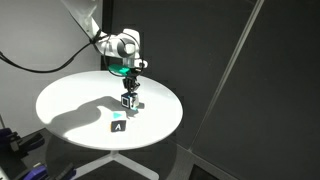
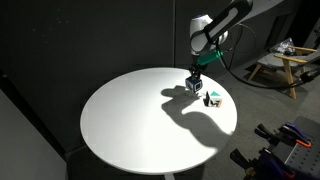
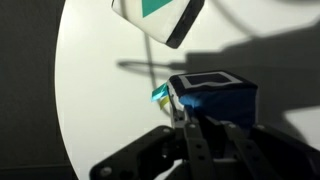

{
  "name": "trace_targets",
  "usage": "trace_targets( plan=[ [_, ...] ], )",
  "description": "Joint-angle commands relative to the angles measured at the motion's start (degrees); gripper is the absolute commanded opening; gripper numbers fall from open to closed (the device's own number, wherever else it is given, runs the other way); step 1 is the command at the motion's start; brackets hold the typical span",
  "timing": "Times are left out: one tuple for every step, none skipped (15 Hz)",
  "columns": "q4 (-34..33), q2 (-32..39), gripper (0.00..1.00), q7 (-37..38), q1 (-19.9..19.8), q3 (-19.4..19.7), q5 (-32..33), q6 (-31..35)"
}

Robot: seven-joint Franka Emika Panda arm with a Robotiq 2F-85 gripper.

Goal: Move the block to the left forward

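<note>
The block (image 1: pixel 129 100) is a small cube with dark-blue and white faces, near the far side of the round white table (image 1: pixel 70 100). It also shows in the other exterior view (image 2: pixel 193 87). My gripper (image 1: pixel 130 92) reaches down from above, and its fingers are closed on a thin part of the block. In the wrist view the block (image 3: pixel 212 92) is just beyond the tips of the dark fingers (image 3: pixel 208 120). The block hangs above the table, but I cannot tell how far.
A black block with a white "A" (image 1: pixel 118 126) lies close by on the table, also visible in the other exterior view (image 2: pixel 213 99) and the wrist view (image 3: pixel 160 18). The table edge (image 2: pixel 235 110) is near both blocks. Dark curtains surround the table.
</note>
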State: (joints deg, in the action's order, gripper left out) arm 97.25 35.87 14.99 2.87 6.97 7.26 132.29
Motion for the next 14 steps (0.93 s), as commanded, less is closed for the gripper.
trace_targets(
  plan=[
    [3.8, -4.5, 0.03, 6.2, 1.6, -0.1, -1.6, -3.5],
    [4.5, -5.2, 0.03, 7.1, 1.8, -0.5, -2.2, -4.3],
    [5.5, -6.2, 0.03, 7.7, 2.0, -1.0, -3.1, -4.8],
    [6.5, -7.1, 0.03, 7.9, 2.1, -1.5, -3.9, -5.0],
    [7.6, -8.1, 0.03, 7.4, 2.0, -2.3, -5.0, -4.6],
    [8.9, -9.1, 0.03, 6.5, 1.8, -3.1, -6.1, -4.2],
    [10.2, -10.1, 0.03, 5.7, 1.7, -3.9, -7.4, -3.8],
    [11.3, -10.9, 0.03, 5.4, 1.7, -4.6, -8.4, -3.3],
    [12.9, -12.0, 0.03, 4.9, 1.8, -5.3, -9.3, -2.5],
    [14.3, -13.0, 0.03, 4.8, 2.0, -5.7, -9.8, -1.8],
    [15.9, -14.0, 0.03, 5.1, 2.3, -6.1, -10.0, -0.8],
    [17.2, -14.9, 0.02, 5.8, 2.7, -6.3, -9.9, 0.0],
    [18.6, -15.8, 0.02, 6.4, 3.0, -6.6, -10.0, 0.8],
    [20.1, -16.6, 0.02, 7.3, 3.3, -6.7, -10.0, 1.9]
  ],
)
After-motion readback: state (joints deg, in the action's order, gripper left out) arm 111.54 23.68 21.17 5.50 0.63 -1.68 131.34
